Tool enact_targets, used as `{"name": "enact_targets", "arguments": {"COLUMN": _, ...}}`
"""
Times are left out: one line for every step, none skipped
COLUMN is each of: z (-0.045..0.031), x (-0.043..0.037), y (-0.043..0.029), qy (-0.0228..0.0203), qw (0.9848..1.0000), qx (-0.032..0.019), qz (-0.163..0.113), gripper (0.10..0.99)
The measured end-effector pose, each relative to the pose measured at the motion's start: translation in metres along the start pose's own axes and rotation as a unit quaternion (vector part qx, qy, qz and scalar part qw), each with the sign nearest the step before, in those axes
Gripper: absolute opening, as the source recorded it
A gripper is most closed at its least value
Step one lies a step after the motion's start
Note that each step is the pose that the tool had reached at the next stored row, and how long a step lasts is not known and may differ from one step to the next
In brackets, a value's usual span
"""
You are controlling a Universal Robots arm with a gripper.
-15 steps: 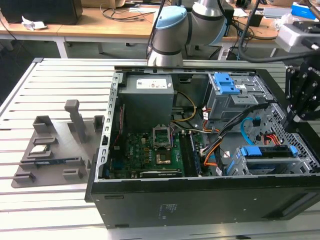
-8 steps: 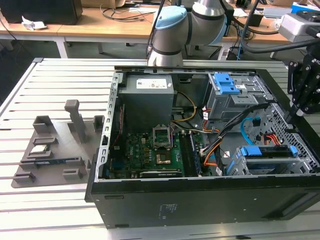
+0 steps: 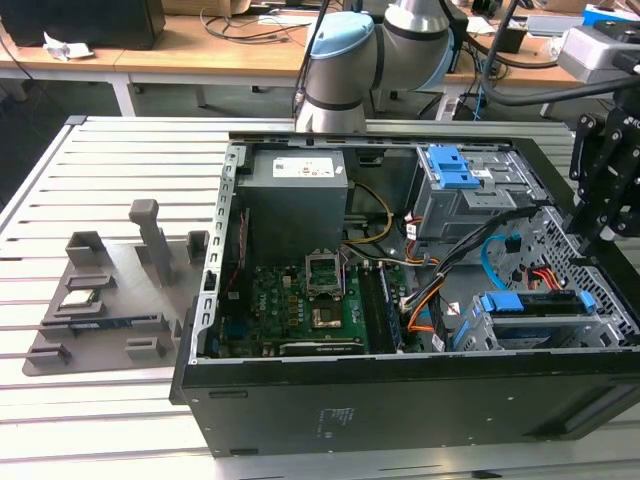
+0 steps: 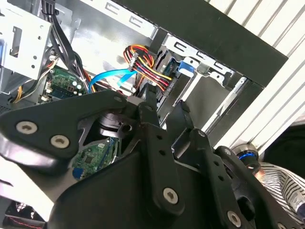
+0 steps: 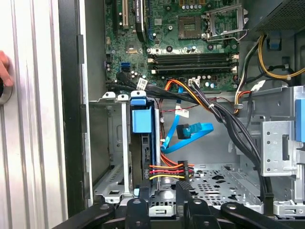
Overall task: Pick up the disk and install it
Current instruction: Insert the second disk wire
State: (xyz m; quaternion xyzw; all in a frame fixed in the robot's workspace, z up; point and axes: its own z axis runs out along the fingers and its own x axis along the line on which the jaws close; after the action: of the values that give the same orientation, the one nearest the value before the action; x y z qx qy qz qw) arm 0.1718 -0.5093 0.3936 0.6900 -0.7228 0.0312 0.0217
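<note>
Hanging over the open computer case [image 3: 400,400], at its end farthest from the power supply [image 3: 295,200], the black gripper [image 3: 600,215] sits just above the case's drive cage [image 3: 540,325]. In both wrist views the gripper [image 4: 166,107] [image 5: 162,202] has its claw parted by a moderate gap, with bare metal of the cage visible through it and nothing held between.

The disk [image 3: 530,305] sits inside the case, slotted into the drive cage. Its bright blue carrier frame faces out in the exterior view. In the first wrist view the disk [image 5: 141,143] stands edge-on in the cage slot, close to the case's black side wall, with its blue carrier tab uppermost.

A red, yellow and black power lead [image 5: 167,171] reaches the disk's end inside the case, and a flat blue data cable [image 5: 195,130] loops in the case's open middle. The green motherboard [image 5: 190,47] covers the case floor beyond the cage.

Outside the case, on the slatted metal table [image 3: 100,420], a grey fixture tray [image 3: 110,290] lies beside the case's motherboard end. A person's hand holds a round, knob-like device across the table strip from the case wall.
</note>
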Motion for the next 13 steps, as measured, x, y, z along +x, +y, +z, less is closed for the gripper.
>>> {"name": "enact_targets", "arguments": {"z": -0.0002, "x": -0.0009, "y": 0.0005, "qy": 0.0002, "qw": 1.0000, "qx": 0.0000, "qz": 0.000, "gripper": 0.361}}
{"name": "enact_targets", "arguments": {"z": -0.0003, "x": -0.0026, "y": 0.0011, "qy": 0.0002, "qw": 1.0000, "qx": 0.0000, "qz": 0.000, "gripper": 0.361}}
{"name": "enact_targets", "arguments": {"z": -0.0004, "x": -0.0052, "y": 0.0031, "qy": 0.0002, "qw": 1.0000, "qx": 0.0000, "qz": 0.000, "gripper": 0.361}}
{"name": "enact_targets", "arguments": {"z": -0.0007, "x": -0.0097, "y": 0.0086, "qy": 0.0001, "qw": 1.0000, "qx": 0.0000, "qz": 0.000, "gripper": 0.361}}
{"name": "enact_targets", "arguments": {"z": -0.0010, "x": -0.0126, "y": 0.0177, "qy": 0.0003, "qw": 1.0000, "qx": 0.0000, "qz": 0.000, "gripper": 0.361}}
{"name": "enact_targets", "arguments": {"z": -0.0007, "x": -0.0126, "y": 0.0249, "qy": 0.0002, "qw": 1.0000, "qx": 0.0000, "qz": 0.000, "gripper": 0.361}}
{"name": "enact_targets", "arguments": {"z": 0.0003, "x": -0.0132, "y": 0.0309, "qy": 0.0006, "qw": 1.0000, "qx": 0.0000, "qz": 0.000, "gripper": 0.361}}
{"name": "enact_targets", "arguments": {"z": 0.0016, "x": -0.0133, "y": 0.0355, "qy": 0.0008, "qw": 1.0000, "qx": 0.0000, "qz": 0.000, "gripper": 0.361}}
{"name": "enact_targets", "arguments": {"z": 0.0026, "x": -0.0132, "y": 0.0385, "qy": 0.0010, "qw": 1.0000, "qx": 0.0000, "qz": 0.000, "gripper": 0.361}}
{"name": "enact_targets", "arguments": {"z": 0.0048, "x": -0.0131, "y": 0.0422, "qy": 0.0011, "qw": 1.0000, "qx": 0.0000, "qz": 0.000, "gripper": 0.361}}
{"name": "enact_targets", "arguments": {"z": 0.0061, "x": -0.0132, "y": 0.0440, "qy": 0.0027, "qw": 1.0000, "qx": 0.0002, "qz": -0.001, "gripper": 0.361}}
{"name": "enact_targets", "arguments": {"z": 0.0075, "x": -0.0132, "y": 0.0456, "qy": 0.0036, "qw": 1.0000, "qx": 0.0004, "qz": -0.003, "gripper": 0.361}}
{"name": "enact_targets", "arguments": {"z": 0.0086, "x": -0.0132, "y": 0.0469, "qy": 0.0040, "qw": 1.0000, "qx": 0.0005, "qz": -0.004, "gripper": 0.361}}
